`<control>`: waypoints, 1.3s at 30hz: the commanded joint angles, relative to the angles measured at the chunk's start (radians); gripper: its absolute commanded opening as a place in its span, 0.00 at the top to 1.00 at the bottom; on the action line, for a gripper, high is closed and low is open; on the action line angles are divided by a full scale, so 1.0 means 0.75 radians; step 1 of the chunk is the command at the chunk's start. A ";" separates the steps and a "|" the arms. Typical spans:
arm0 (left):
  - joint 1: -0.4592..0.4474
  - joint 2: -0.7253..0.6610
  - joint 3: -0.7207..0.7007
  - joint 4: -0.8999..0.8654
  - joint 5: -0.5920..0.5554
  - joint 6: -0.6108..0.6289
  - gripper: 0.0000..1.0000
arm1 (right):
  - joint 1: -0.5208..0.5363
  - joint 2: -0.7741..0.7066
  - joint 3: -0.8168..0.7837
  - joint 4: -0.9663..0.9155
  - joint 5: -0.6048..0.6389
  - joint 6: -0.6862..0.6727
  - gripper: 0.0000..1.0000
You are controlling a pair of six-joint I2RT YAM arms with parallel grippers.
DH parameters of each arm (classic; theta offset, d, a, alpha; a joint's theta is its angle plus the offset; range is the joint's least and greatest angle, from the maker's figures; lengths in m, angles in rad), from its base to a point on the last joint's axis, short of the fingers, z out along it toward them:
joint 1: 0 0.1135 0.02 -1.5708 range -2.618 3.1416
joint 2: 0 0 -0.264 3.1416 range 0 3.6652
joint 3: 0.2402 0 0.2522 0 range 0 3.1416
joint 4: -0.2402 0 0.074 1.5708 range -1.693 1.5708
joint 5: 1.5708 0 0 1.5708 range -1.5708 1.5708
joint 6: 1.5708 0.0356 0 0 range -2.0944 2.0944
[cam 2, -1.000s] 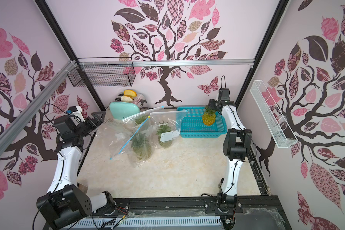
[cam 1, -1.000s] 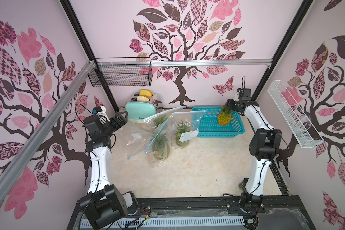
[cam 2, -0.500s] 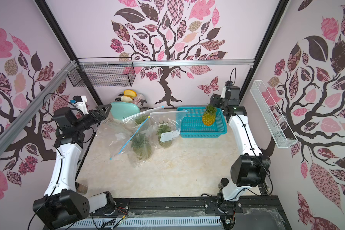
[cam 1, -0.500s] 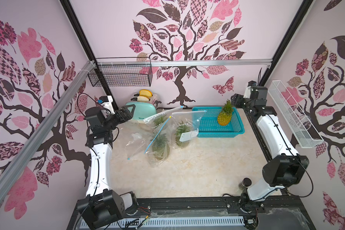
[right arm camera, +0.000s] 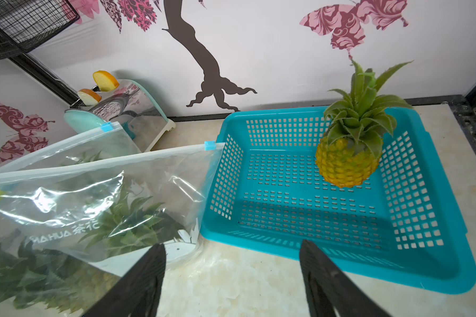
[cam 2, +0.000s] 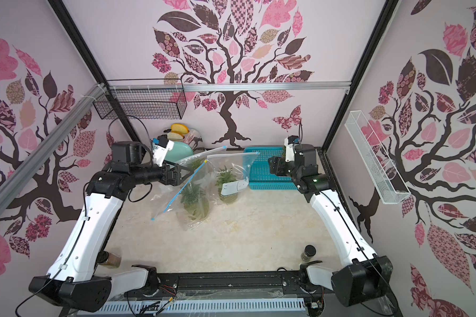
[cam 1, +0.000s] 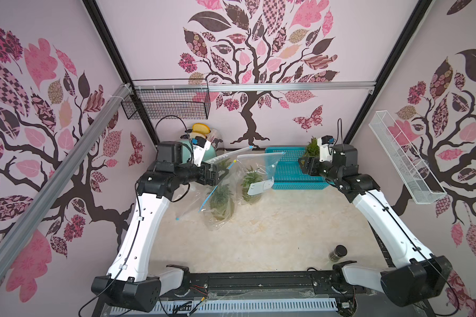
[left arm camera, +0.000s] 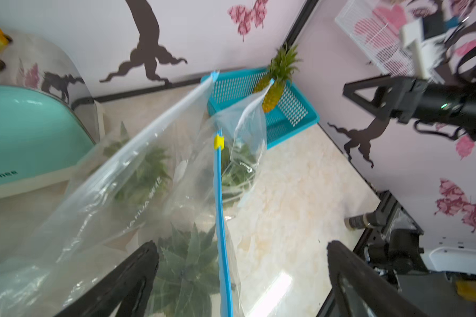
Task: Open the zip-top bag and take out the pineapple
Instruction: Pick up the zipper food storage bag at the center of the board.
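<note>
By the counter's [cam 1: 272, 241] back edge the pineapple [right arm camera: 346, 164] stands in the basket [right arm camera: 437, 197]; right jaws and left jaws gape, seemingly empty.

Table [cam 1: 272, 233]: cream marbled top. On it I count:
- teal basket [right arm camera: 259, 247], straight ahead of my right fingers [right arm camera: 146, 277], near wall just past the tips
- clear zip-top bags [left arm camera: 107, 192], slumped together under and ahead of my left fingers [left arm camera: 138, 274], just beside the basket
- mint toaster [left arm camera: 25, 131], beside the bags
- dark-capped jar [cam 1: 338, 252], well behind my right fingers
</note>
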 commanded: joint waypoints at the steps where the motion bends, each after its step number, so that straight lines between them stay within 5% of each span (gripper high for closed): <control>1: -0.099 0.060 0.036 -0.192 -0.206 0.099 0.02 | -0.001 -0.019 -0.016 -0.004 -0.023 0.007 0.22; 11: -0.240 0.222 0.019 -0.247 -0.562 0.109 0.02 | 0.000 -0.076 -0.059 0.032 -0.059 0.001 0.21; 15: -0.256 0.230 -0.013 -0.243 -0.614 0.107 0.12 | 0.000 -0.084 -0.057 0.027 -0.061 -0.002 0.21; 17: -0.257 0.230 -0.032 -0.242 -0.632 0.114 0.25 | 0.000 -0.085 -0.062 0.037 -0.071 -0.001 0.21; 20: -0.259 0.226 -0.049 -0.229 -0.649 0.123 0.64 | 0.000 -0.088 -0.071 0.050 -0.086 0.002 0.20; 24: -0.261 0.215 -0.038 -0.242 -0.658 0.124 1.00 | 0.000 -0.096 -0.076 0.055 -0.087 0.004 0.20; 34: -0.296 0.132 0.126 -0.391 -0.666 0.133 1.00 | -0.001 -0.107 -0.103 0.071 -0.100 -0.009 0.20; 39: -0.415 0.096 0.249 -0.511 -0.699 0.197 1.00 | -0.002 -0.115 -0.110 0.080 -0.127 -0.013 0.19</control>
